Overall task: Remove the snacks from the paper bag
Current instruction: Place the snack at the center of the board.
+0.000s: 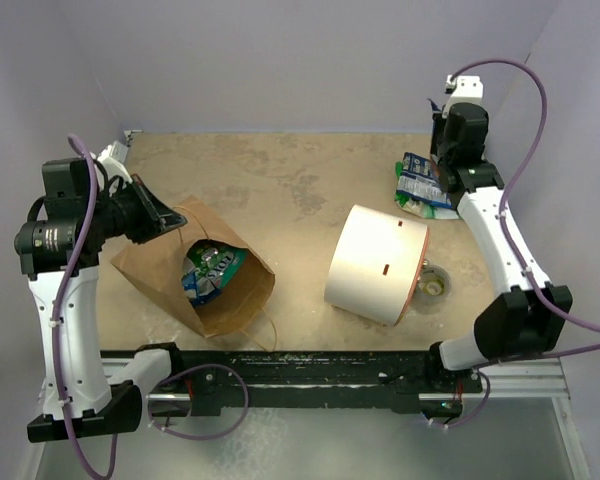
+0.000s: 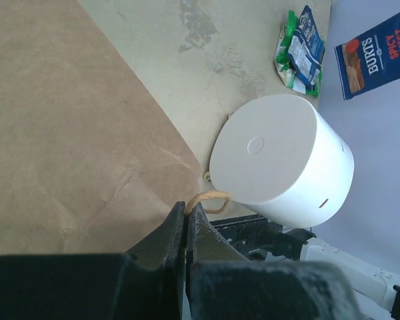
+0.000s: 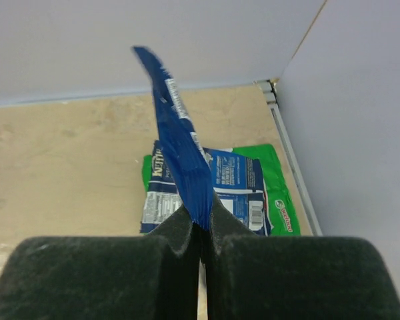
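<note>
The brown paper bag (image 1: 230, 300) lies on its side at the left, mouth open toward the front right, with a green-blue packet (image 1: 212, 272) showing inside. My left gripper (image 1: 165, 218) is shut on the bag's twisted handle (image 2: 210, 197) at the bag's rim; brown paper (image 2: 67, 133) fills the left part of the left wrist view. My right gripper (image 3: 201, 217) is shut on a blue packet (image 3: 180, 140), held edge-up above the far right corner; the packet also shows in the left wrist view (image 2: 380, 50). Beneath it a blue-white packet (image 3: 227, 183) lies on a green packet (image 3: 277, 193) on the table (image 1: 420, 185).
A large white cylinder (image 1: 378, 265) with an orange rim lies on its side in the middle right. A small clear tape roll (image 1: 435, 283) sits just right of it. Walls close in the table at the back and both sides.
</note>
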### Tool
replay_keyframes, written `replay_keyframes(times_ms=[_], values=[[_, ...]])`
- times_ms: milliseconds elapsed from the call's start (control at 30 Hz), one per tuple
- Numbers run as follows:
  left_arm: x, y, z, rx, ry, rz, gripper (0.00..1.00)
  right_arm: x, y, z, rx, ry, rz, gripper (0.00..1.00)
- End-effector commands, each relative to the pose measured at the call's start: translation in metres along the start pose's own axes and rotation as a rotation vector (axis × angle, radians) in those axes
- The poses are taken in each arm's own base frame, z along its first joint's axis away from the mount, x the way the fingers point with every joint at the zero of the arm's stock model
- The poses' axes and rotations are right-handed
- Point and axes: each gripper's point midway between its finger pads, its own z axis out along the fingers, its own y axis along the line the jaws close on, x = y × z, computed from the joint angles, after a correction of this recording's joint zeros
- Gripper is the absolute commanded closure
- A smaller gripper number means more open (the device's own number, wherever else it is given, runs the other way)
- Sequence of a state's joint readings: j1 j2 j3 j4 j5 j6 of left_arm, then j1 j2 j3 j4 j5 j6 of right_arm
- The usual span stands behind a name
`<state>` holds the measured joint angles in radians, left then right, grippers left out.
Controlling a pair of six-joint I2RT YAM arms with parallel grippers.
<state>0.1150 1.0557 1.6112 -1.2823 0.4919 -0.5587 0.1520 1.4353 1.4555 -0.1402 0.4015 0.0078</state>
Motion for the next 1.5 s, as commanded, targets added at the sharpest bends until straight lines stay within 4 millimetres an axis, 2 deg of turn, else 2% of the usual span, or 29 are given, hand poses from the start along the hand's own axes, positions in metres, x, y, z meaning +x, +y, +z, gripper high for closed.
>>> replay_keyframes(times_ms=[0,133,267,400,467,567,600,667,800,867,1000,1267,1400,1467], values=[[-0.006,-0.009,-0.001,0.041,-0.009,0.046,1.00,-0.005,-0.010,0.030,-0.041,-0.063,0.006,1.00],[-0.005,-0.003,0.005,0.024,0.014,0.050,1.00,0.011,-0.034,0.051,-0.003,-0.033,-0.065,1.00],[-0.007,0.000,0.012,0.014,0.029,0.051,1.00,0.037,-0.055,0.068,0.129,0.028,-0.122,1.00],[-0.011,0.004,0.019,0.002,0.052,0.062,1.00,0.045,-0.059,0.079,0.120,0.026,-0.199,1.00],[-0.012,0.006,0.022,-0.005,0.057,0.064,1.00,0.047,-0.047,0.082,0.054,0.035,-0.164,1.00],[-0.013,0.009,0.028,-0.011,0.066,0.061,1.00,0.048,-0.013,0.082,-0.103,0.027,-0.032,1.00],[-0.014,0.010,0.030,-0.014,0.071,0.059,1.00,0.045,-0.007,0.082,-0.126,0.011,0.007,1.00],[-0.014,0.012,0.032,-0.016,0.076,0.059,1.00,0.034,0.017,0.078,-0.241,-0.034,0.154,1.00],[-0.014,0.016,0.037,-0.028,0.090,0.055,1.00,0.025,0.022,0.084,-0.264,-0.103,0.352,1.00],[-0.013,0.017,0.039,-0.031,0.094,0.052,1.00,0.037,0.017,0.098,-0.242,-0.075,0.412,1.00],[-0.013,0.020,0.041,-0.038,0.099,0.052,1.00,0.089,-0.002,0.126,-0.187,0.048,0.563,1.00],[-0.013,0.024,0.042,-0.057,0.107,0.052,1.00,0.164,-0.057,0.145,-0.012,0.129,0.689,1.00],[-0.013,0.024,0.043,-0.057,0.112,0.049,1.00,0.180,-0.080,0.146,0.062,0.149,0.727,1.00],[-0.013,0.024,0.044,-0.058,0.113,0.047,1.00,0.187,-0.086,0.148,0.065,0.168,0.732,1.00]])
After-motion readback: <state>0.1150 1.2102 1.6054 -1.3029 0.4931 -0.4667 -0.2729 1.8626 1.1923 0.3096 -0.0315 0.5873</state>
